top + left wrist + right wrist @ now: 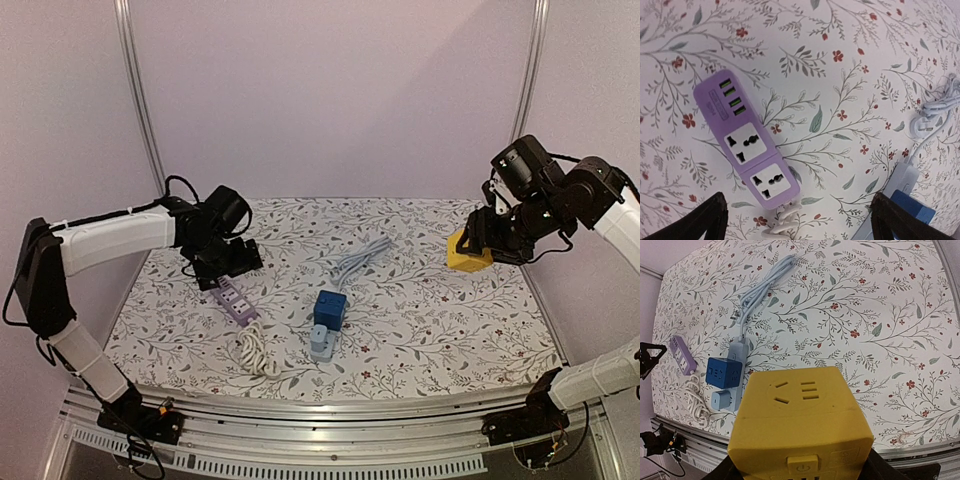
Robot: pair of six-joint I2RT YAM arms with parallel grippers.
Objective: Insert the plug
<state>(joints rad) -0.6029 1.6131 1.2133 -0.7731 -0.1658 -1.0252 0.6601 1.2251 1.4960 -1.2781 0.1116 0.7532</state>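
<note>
My right gripper [478,243] is shut on a yellow cube socket [468,253] and holds it in the air over the table's right side; the cube fills the lower middle of the right wrist view [801,425], socket face up. My left gripper [226,266] is open, just above a purple power strip [232,299] at the left. In the left wrist view the strip [746,145] lies between and beyond my dark fingertips [700,220], with its coiled white cord [785,225] at its near end. A blue cube socket [329,309] with a light blue adapter [322,343] sits at the centre.
A light grey-blue strip and bundled cable [362,256] run back from the blue cube. The white cord coil [256,350] lies near the front edge. The floral cloth [420,320] covers the table; metal rail [330,410] runs along the front.
</note>
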